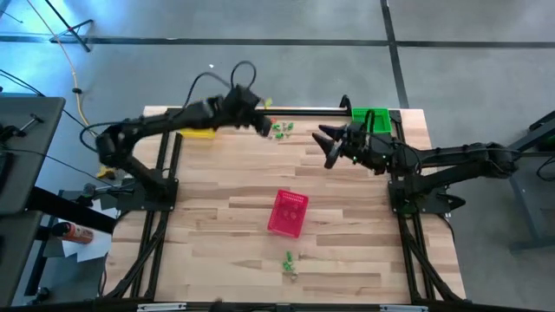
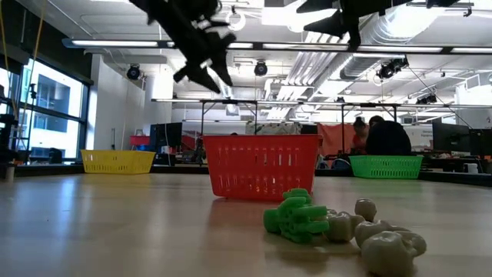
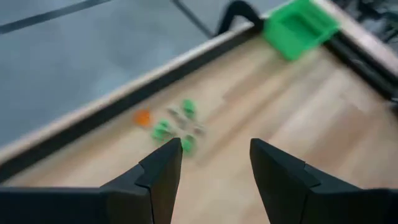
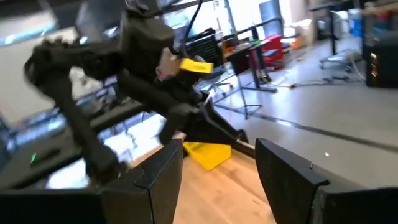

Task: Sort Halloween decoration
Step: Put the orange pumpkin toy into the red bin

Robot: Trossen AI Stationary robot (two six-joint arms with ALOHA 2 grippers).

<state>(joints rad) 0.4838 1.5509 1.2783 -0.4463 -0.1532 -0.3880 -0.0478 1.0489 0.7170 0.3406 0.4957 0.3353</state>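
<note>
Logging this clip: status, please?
Left gripper open, above far trinket cluster. Right gripper open, empty, near green basket. Second cluster at near edge, unsorted. Nothing in the way.

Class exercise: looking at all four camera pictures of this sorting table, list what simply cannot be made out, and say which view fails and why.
- Far cluster of tiny green and orange trinkets: blurred in the left wrist view, tiny in the high view; shapes unreadable.
- Yellow mesh basket: partly covered by the left arm in the high view.
- Near cluster of tiny green and pale trinkets: too small to count in the high view.
- Red mesh basket: its inside is hidden by its wall in the low view.
</note>
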